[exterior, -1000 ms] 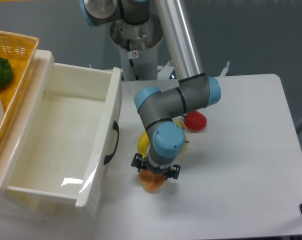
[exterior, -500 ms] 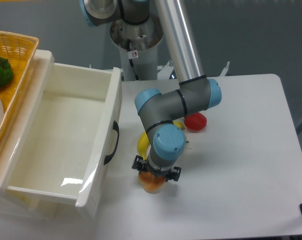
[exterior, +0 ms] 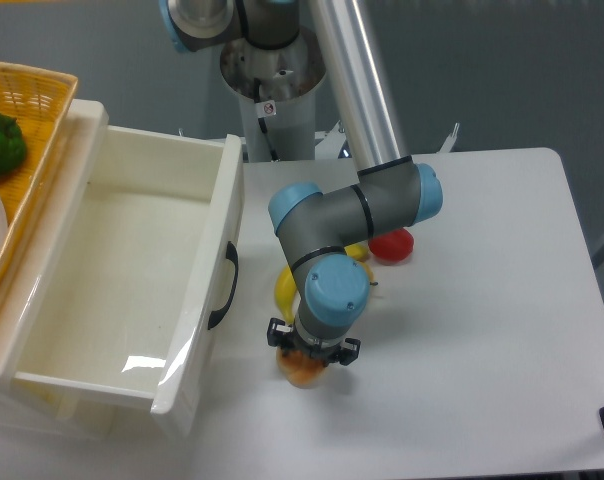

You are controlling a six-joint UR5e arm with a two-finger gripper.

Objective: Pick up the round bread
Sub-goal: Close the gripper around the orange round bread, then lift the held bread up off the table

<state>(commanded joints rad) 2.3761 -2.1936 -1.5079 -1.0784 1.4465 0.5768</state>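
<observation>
Fixed camera, only view: gripper (exterior: 309,357) sitting right on top of round bread (exterior: 302,372), bun on bench (exterior: 482,300) just beside open drawer (exterior: 132,290). We can't tell if fingers are pinching or spread. We're thinking: centre over bun, squeeze lobes evenly, lift straight, avoiding banana (exterior: 285,285) behind.

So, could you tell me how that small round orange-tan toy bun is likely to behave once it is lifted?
The small round orange-tan toy bun looks like a light toy, so probably an easy lift. Its rounded form may roll on the white table if nudged or released. The claw hides its top, so grip security and surface slickness cannot be judged.
</observation>
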